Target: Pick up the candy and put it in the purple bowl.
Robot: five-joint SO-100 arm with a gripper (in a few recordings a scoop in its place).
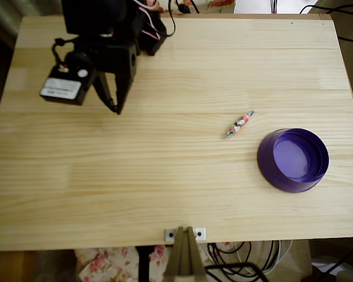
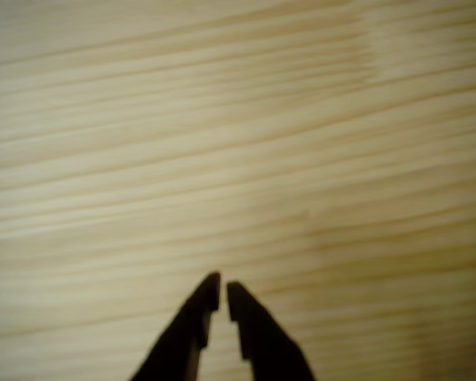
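The candy (image 1: pixel 240 123), a small white wrapped sweet with red and dark marks, lies on the bare wood right of centre in the overhead view. Just to its lower right stands the purple bowl (image 1: pixel 293 178), upright with nothing in it. My black gripper (image 1: pixel 115 108) hangs over the table's upper left, far to the left of the candy. In the wrist view its fingertips (image 2: pixel 213 287) nearly touch over plain wood grain, so the gripper (image 2: pixel 222 290) is shut with nothing in it.
The light wooden table (image 1: pixel 165 176) fills the overhead view. A white-labelled motor block (image 1: pixel 62 88) sits on the arm at the left. Cables (image 1: pixel 247 264) hang below the front edge, beside a small metal bracket (image 1: pixel 185 234).
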